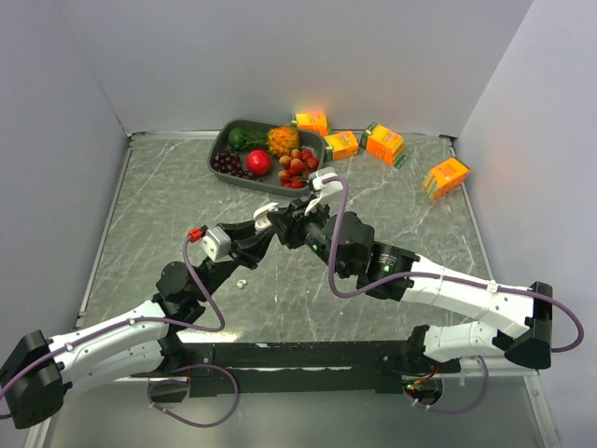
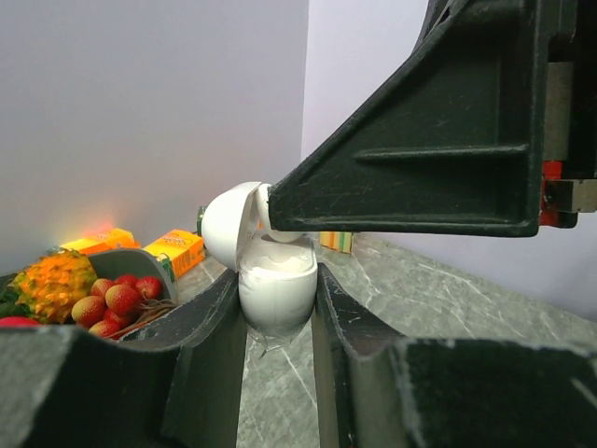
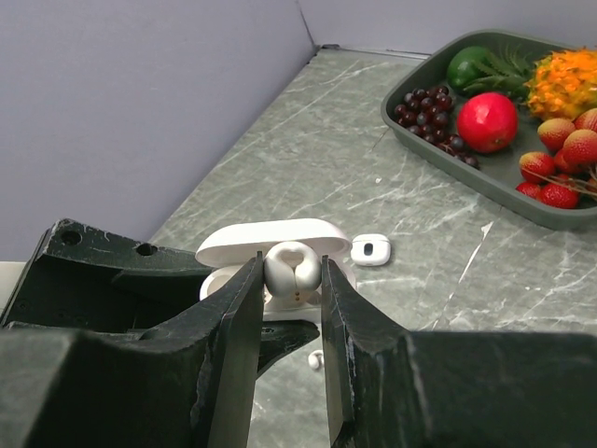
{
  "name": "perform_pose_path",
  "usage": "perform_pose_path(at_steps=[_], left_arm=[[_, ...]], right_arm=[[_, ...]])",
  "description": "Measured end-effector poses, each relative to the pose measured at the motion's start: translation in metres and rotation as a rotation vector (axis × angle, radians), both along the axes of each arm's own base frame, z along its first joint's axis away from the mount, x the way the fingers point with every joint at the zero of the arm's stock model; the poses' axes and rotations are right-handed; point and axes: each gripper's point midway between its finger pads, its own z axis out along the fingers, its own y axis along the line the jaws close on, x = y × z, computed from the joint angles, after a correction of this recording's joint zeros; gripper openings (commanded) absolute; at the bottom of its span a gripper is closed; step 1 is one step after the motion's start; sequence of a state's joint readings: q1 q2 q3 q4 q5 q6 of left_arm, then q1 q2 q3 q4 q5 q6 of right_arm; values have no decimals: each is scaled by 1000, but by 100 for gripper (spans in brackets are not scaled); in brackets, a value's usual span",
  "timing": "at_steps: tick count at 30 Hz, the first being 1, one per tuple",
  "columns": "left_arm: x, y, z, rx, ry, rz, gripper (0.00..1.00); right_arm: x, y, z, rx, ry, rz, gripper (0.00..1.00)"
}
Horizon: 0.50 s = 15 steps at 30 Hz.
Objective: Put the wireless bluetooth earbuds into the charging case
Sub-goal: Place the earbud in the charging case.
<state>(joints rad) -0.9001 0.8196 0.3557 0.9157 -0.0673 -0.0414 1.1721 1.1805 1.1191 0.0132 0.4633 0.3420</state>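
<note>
1. Earbud (image 3: 291, 268), a rounded bean-like one, is at the mouth of the open case (image 2: 277, 297), over the middle of the bench (image 3: 401, 159). As far as I can see, it is not yet down in its seat.
2. The left pincer (image 2: 278, 278) is clamped on the case body from both sides, with the opening toward the right pincer. The case seems lifted well off the bench. I think it is held so that it cannot slide or tip when the other arm presses into it.
3. The lid (image 2: 229, 222) is folded back, away from the incoming finger, so the way into the cavity is free.
4. The right pincer (image 3: 290, 282) is closed on the earbud alone. Its fingers stand narrowly apart and the earbud fills the gap. The grip is on the sides, which I judge leaves the underside free to enter the seat.
5. The right fingers are very near the case rim, but I cannot tell if they touch it.
6. A loose earbud (image 1: 241, 283) lies on the bench beside the left arm, well apart from the tray (image 3: 494, 182).
7. A small white piece (image 3: 371, 249) lies just beyond the case. I cannot tell if it is an earbud or another case.
8. In my judgement, the seating of this earbud is the step in hand, and the loose earbud remains for later.
</note>
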Motion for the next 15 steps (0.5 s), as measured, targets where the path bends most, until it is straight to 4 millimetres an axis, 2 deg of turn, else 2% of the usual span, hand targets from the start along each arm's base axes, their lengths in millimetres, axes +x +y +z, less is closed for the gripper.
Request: perform_pose_path(at_steps=[13, 15], left_arm=[[-2, 3, 3, -7, -5, 1, 1], [-2, 3, 4, -9, -7, 1, 1]], right_arm=[[1, -1, -1, 2, 7, -8, 31], [0, -1, -1, 3, 7, -7, 36]])
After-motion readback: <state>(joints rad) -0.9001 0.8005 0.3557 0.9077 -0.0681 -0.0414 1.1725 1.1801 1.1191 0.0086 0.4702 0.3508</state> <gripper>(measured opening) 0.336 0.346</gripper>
